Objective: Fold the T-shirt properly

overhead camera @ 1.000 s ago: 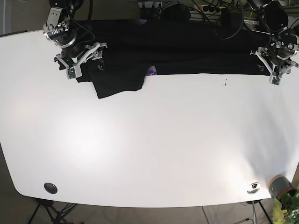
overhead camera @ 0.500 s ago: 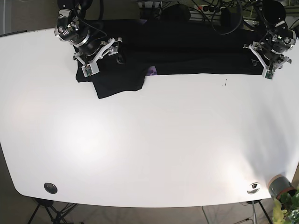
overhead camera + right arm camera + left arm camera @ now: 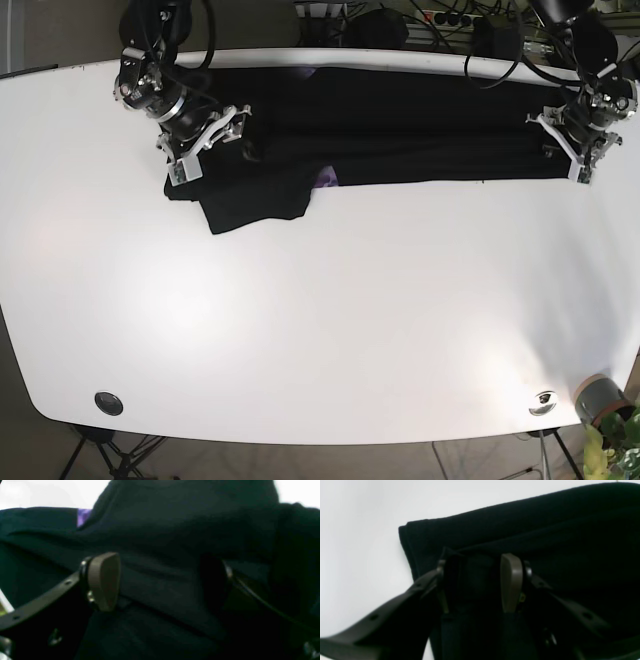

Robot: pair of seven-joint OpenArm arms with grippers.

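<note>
The black T-shirt [image 3: 400, 125] lies at the far edge of the white table [image 3: 320, 310] as a long folded strip, with one sleeve [image 3: 255, 195] poking out toward the front, so I think one fold is made and more folds are left. The left gripper [image 3: 480, 585] has its jaws a little apart with a bit of cloth between them, but I cannot tell if it pinches. The right gripper [image 3: 160, 582] has its jaws wide apart over the shirt, holding nothing.
</note>
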